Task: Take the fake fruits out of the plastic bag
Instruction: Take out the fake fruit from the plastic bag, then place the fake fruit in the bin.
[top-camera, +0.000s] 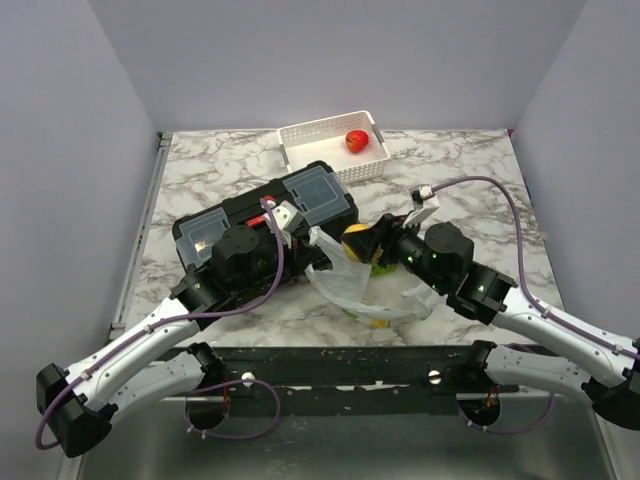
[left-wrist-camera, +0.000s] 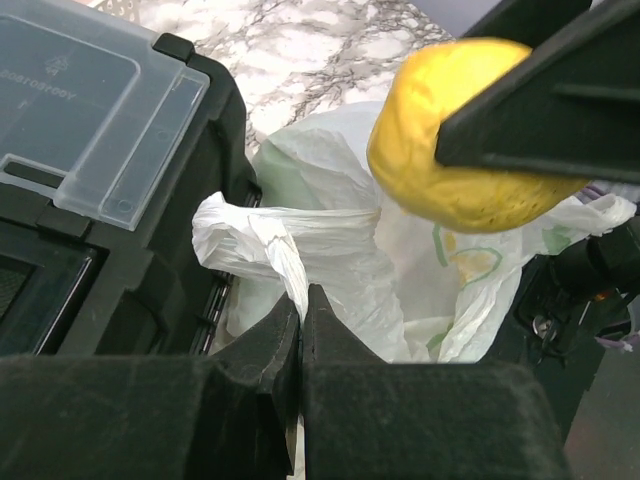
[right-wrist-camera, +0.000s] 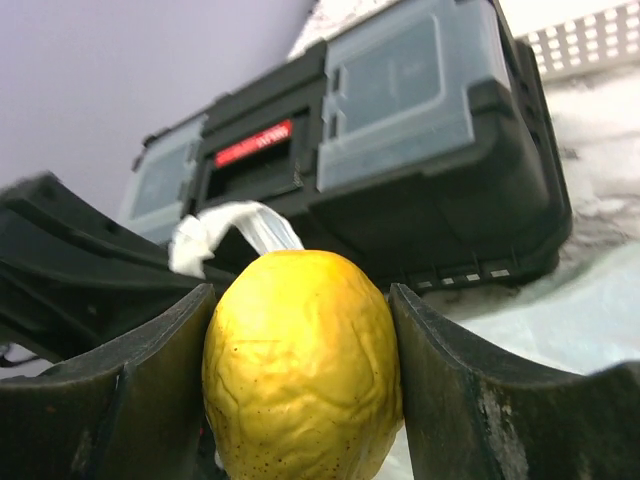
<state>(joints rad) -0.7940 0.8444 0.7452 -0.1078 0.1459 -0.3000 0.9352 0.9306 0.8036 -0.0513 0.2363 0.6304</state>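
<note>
The white crinkly plastic bag (top-camera: 350, 285) lies on the marble table in front of the black toolbox (top-camera: 300, 205). My left gripper (top-camera: 314, 238) is shut on the bag's twisted handle (left-wrist-camera: 265, 235) and holds it up; its jaws (left-wrist-camera: 302, 298) meet with the plastic between them. My right gripper (top-camera: 362, 243) is shut on a yellow wrinkled fake fruit (right-wrist-camera: 300, 370) and holds it just above the bag's open mouth; the fruit also shows in the left wrist view (left-wrist-camera: 440, 150). A yellow-green shape (top-camera: 377, 321) shows through the bag's near edge. A red fake fruit (top-camera: 356, 141) lies in the white basket.
The white perforated basket (top-camera: 300, 135) stands at the back, behind the toolbox. The toolbox (right-wrist-camera: 400, 130) is right beside the bag's far left side. Grey walls enclose the table on three sides; a metal rail runs along the near edge.
</note>
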